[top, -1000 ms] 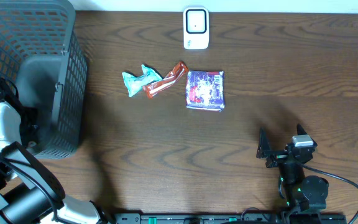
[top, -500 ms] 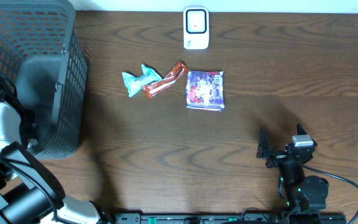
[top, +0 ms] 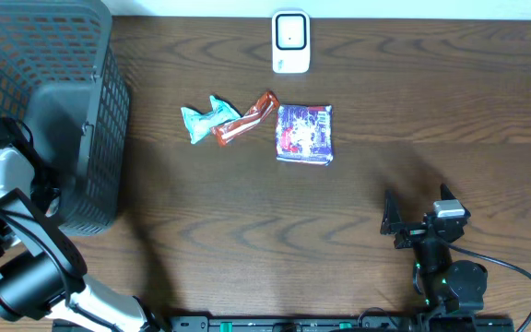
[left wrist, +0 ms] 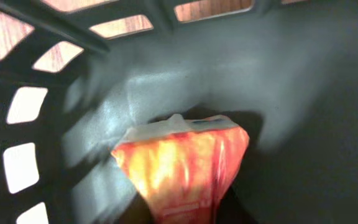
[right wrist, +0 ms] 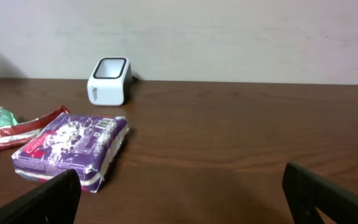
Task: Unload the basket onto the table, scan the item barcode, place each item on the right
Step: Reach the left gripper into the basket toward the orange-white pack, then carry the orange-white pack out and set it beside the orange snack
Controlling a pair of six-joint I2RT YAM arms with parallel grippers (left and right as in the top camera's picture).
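The pick-up step is in hand. The left hand (top: pixel 37 189) is reached down inside the dark mesh basket (top: pixel 53 46), and in its wrist view an orange snack packet (left wrist: pixel 182 165) sits directly in front of it, low against the basket wall. The fingers themselves are barely in frame, but the packet narrows toward its lower end as if pinched there. I judge the hand to be clamped together on that end of the orange snack packet.

The right hand (top: pixel 419 210) is held up over the bench (top: pixel 385 101) with its fingers wide apart and nothing between them. Ahead of it and to its left lies a purple packet (right wrist: pixel 73 149). The white barcode scanner (right wrist: pixel 109 81) stands further ahead, beyond that packet. Just past the purple packet are a red wrapper (top: pixel 244 120) and a teal wrapper (top: pixel 201 122), touching each other.

The scanner is well away from the left hand, out across the bench. The next move calls for lifting the packet straight up out of the basket without catching the mesh, then carrying it over to the scanner window. No barcode can be seen on the visible face, so the packet may need turning. The grip on one end looks slight, so the bag could swing or slip.
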